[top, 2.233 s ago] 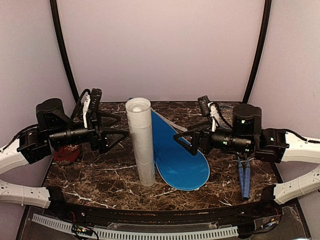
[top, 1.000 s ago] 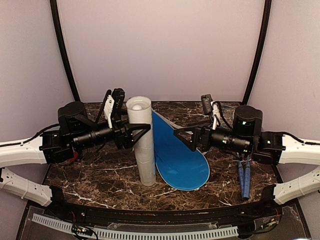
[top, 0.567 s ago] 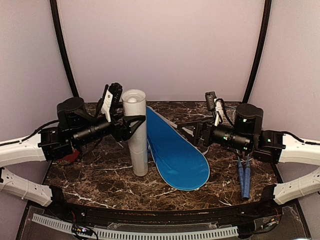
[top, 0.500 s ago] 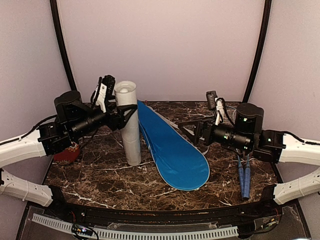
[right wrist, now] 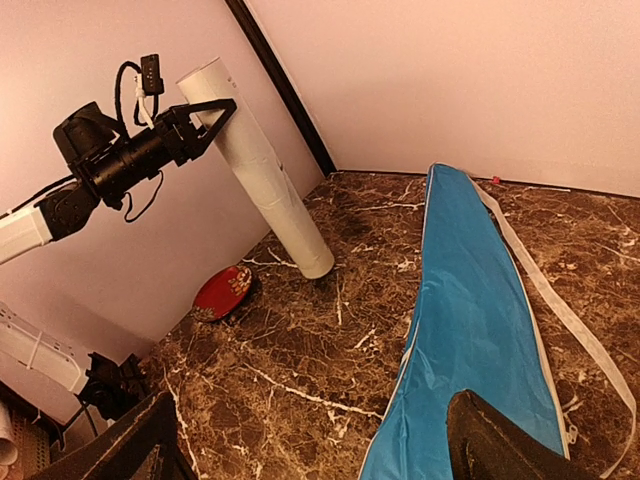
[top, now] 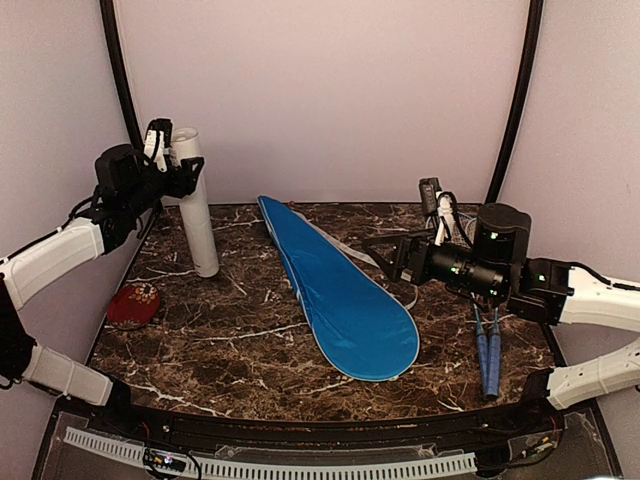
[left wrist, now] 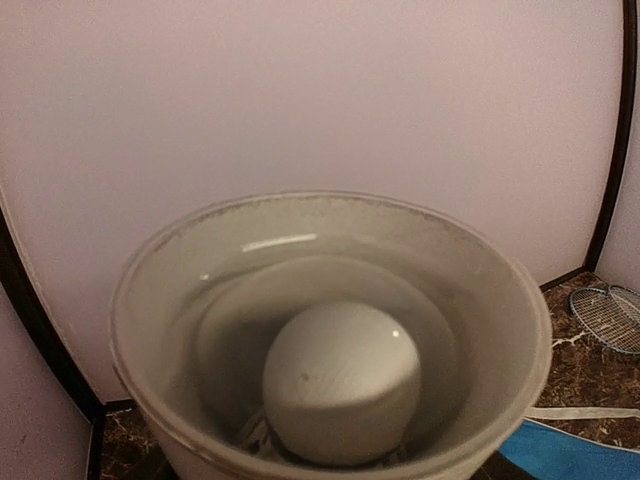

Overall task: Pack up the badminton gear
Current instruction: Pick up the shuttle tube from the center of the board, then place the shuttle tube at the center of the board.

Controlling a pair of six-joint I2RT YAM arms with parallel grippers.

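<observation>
The long white tube (top: 197, 220) stands at the far left rear, leaning slightly, its foot on the table. My left gripper (top: 178, 166) is shut on it just below the open top, as the right wrist view shows the tube (right wrist: 265, 170) and left gripper (right wrist: 205, 115). The left wrist view looks down into the tube (left wrist: 480, 300) at a white shuttlecock (left wrist: 340, 380); its fingers are hidden. The big blue cover (top: 340, 290) lies flat mid-table. My right gripper (top: 385, 255) hovers open to the cover's right, nothing between its fingers (right wrist: 500, 445). Two blue racket handles (top: 488, 350) lie at the right.
A small red oval patterned object (top: 133, 303) lies by the left wall, near the tube's foot. A white strap (right wrist: 560, 300) trails along the cover's far side. A racket head (left wrist: 610, 315) shows at the right rear. Black frame posts stand at both back corners.
My left gripper closed on the tube in the middle and carried it to the far left rear. The blue cover, which the tube partly hid, still lies flat. The right gripper drew back slightly.
</observation>
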